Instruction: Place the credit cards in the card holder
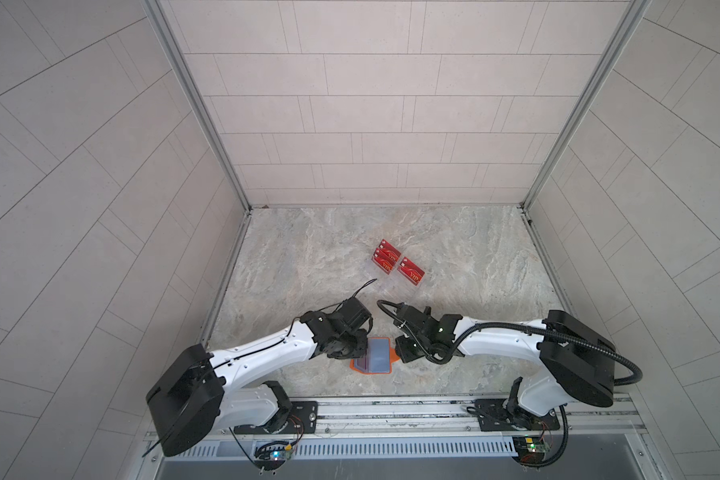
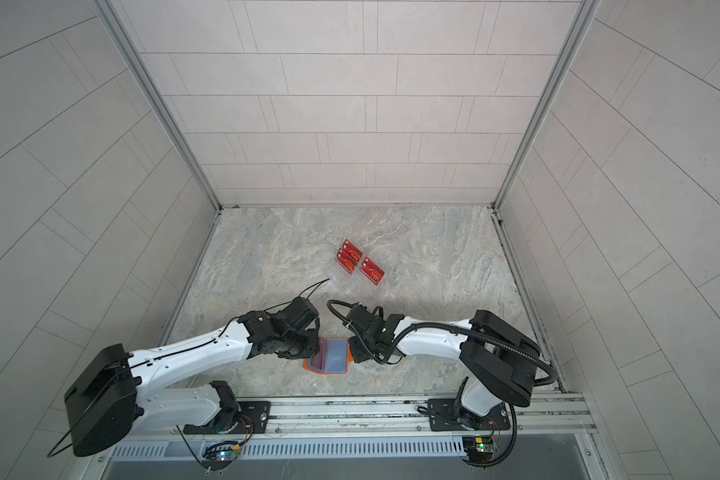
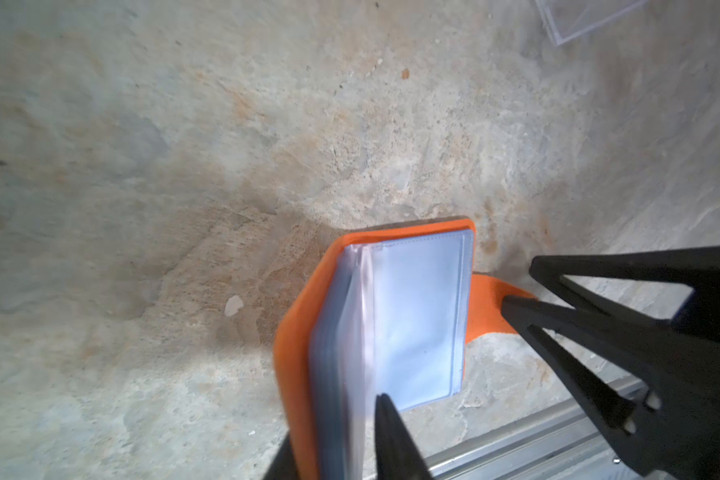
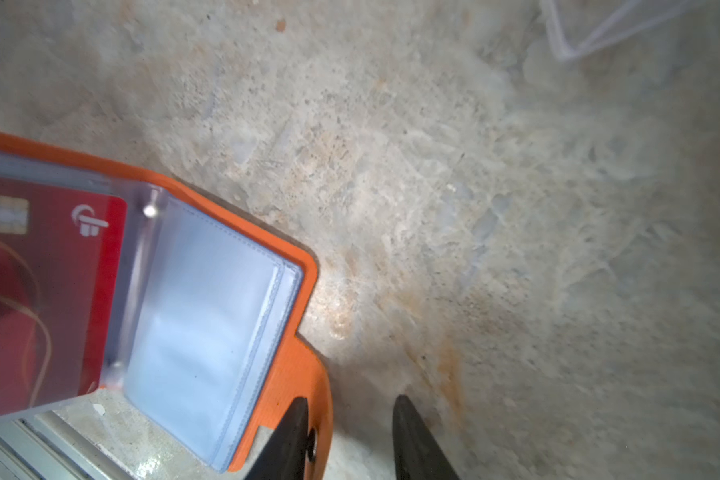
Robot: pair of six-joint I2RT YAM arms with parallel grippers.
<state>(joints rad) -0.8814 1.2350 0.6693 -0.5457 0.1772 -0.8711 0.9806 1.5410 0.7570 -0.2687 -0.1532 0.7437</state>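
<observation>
Several cards (image 1: 387,259) sit on the rack (image 1: 385,283), well back from us. One card (image 4: 50,291) is already sleeved in the holder (image 1: 379,353), which lies open up front between our arms.

Right gripper (image 4: 350,400) has its jaws apart around the strap (image 4: 304,374). Left gripper (image 1: 356,353) straddles the pages (image 3: 337,353), and we can't tell if it pinches them.

Looks like we're readying a sleeve. Next we'd need to fetch a card.

Both top views: even, soft, diffuse light; only faint shadows under arms on tabletop (image 1: 474,257). Wide-angle lens stretched wall tiles toward frame edges. Credit cards (image 1: 411,272) stayed legible, slightly soft.

Left wrist view: card holder (image 3: 420,316) sleeves washed pale blue-white by glare; near edge blurred; dark shadow lay beside it.

Right wrist view: bright patch on tabletop beside card holder; far corners dim, smeared. Right gripper (image 4: 350,401) fingers showed as unfocused silhouettes.
</observation>
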